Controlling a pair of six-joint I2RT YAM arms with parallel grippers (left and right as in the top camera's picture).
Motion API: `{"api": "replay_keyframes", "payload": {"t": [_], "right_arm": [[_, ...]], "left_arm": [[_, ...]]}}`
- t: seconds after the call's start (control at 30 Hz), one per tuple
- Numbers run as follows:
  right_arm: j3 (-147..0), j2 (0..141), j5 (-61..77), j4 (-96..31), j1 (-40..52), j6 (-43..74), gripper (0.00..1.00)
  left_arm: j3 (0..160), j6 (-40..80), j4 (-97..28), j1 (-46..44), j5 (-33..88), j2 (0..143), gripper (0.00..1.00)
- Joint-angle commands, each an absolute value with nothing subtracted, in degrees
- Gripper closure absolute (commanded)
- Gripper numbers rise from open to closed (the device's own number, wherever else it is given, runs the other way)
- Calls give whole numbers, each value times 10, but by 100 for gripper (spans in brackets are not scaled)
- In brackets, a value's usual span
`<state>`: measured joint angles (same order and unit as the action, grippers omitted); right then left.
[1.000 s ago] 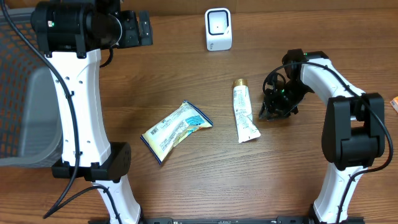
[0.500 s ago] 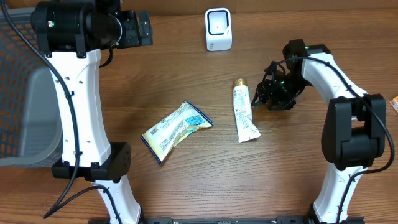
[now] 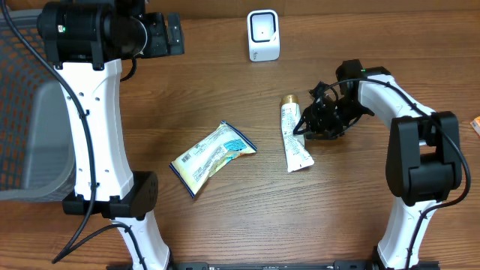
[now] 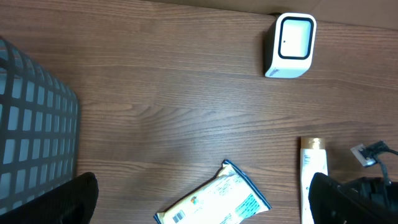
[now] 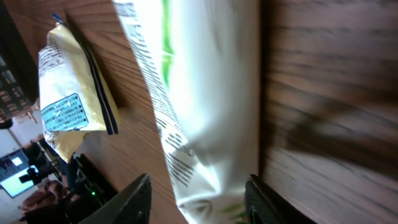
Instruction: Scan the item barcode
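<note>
A white tube (image 3: 294, 136) with a gold cap lies flat on the wooden table, cap toward the back. My right gripper (image 3: 302, 125) is low at the tube's right side. In the right wrist view its fingers straddle the tube (image 5: 205, 112), and the gripper (image 5: 199, 202) is open, with a gap showing on the left side. A yellow and blue pouch (image 3: 212, 156) lies to the left, its barcode facing up. The white scanner (image 3: 263, 35) stands at the back. My left gripper (image 3: 161, 34) hangs high at the back left, open and empty (image 4: 205, 211).
A grey mesh basket (image 3: 22, 112) stands at the table's left edge and shows in the left wrist view too (image 4: 31, 124). A small orange thing (image 3: 475, 124) peeks in at the right edge. Bare wood lies between the scanner (image 4: 291, 45) and the tube (image 4: 311, 171).
My right gripper has swung left and forward, from off to the tube's right to right against its side. The left arm, the pouch and the tube have not moved.
</note>
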<state>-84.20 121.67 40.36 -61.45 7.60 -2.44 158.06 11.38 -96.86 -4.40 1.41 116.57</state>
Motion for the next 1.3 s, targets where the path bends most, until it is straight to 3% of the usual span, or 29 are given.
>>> {"api": "replay_keyframes", "payload": {"t": [0.0,0.07,0.13,0.2,0.33,0.37,0.67,0.87,1.13,1.27], "right_arm": [[-839,1215,421,-596,91,-27,40],[-839,1215,406,-582,95,-25,29],[-839,1215,322,-565,101,24,25],[-839,1215,255,-554,106,62,22],[-838,1215,251,-530,115,71,23],[-838,1215,252,-523,118,77,26],[-840,1215,194,-498,161,125,96],[-899,1213,132,-565,160,125,96],[-1035,1209,-234,-754,185,208,96],[-1020,1211,-294,-762,207,230,96]], "left_arm": [[1585,103,-968,-45,11,1154,1],[1585,103,-968,-45,11,1154,0],[1585,103,-968,-45,11,1154,0],[1585,103,-968,-45,11,1154,0],[1585,103,-968,-45,11,1154,0],[1585,103,-968,-45,11,1154,0],[1585,103,-968,-45,11,1154,0],[1585,103,-968,-45,11,1154,1],[1585,103,-968,-45,11,1154,0],[1585,103,-968,-45,11,1154,1]]}}
